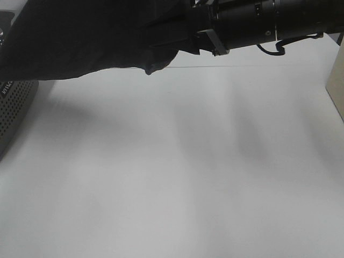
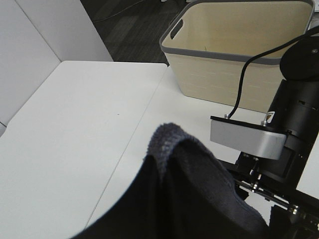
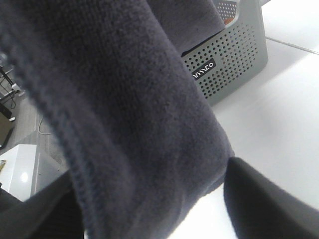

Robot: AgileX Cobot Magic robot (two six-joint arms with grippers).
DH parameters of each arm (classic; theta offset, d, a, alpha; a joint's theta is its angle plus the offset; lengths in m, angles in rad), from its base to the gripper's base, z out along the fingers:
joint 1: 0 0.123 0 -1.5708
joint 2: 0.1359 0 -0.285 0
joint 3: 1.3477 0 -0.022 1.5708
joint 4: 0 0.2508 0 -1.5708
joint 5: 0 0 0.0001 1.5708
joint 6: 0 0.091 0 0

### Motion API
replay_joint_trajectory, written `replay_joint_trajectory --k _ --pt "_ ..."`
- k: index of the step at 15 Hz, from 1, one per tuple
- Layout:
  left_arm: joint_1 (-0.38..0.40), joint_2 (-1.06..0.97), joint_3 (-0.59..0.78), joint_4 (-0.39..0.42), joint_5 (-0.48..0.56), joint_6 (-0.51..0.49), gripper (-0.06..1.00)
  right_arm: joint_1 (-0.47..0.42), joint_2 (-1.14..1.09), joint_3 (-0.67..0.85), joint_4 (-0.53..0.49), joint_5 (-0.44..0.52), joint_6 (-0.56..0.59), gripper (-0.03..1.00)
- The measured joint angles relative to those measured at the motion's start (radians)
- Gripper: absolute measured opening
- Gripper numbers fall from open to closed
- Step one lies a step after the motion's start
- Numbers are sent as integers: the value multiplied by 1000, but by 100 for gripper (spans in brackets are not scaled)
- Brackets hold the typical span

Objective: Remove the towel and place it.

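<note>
- Hanging over the table (image 1: 188, 177) at eleven o'clock, the towel (image 1: 91, 37) meets the right gripper (image 1: 196, 37) at one o'clock; grey basket (image 1: 15, 107) at nine.
- Cloth hides the fingers of the right gripper: its grip cannot be told; the left gripper is shut, likely on the towel.

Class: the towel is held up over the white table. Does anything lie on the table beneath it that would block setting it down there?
Nothing visible does. The table under the towel shows bare. The grey basket sits aside at the left of the high view; the beige basket also stands apart.
</note>
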Motion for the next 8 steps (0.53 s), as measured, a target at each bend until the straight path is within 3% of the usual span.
replay_joint_trajectory --k 2,6,8 --pt "0 0 0 4 0 0 0 0 0 0 -73 -6 27 47" --pt "0 0 0 31 0 0 0 0 0 0 -151 -18 73 40" --pt "0 0 0 44 0 0 0 0 0 0 -172 -18 80 27"
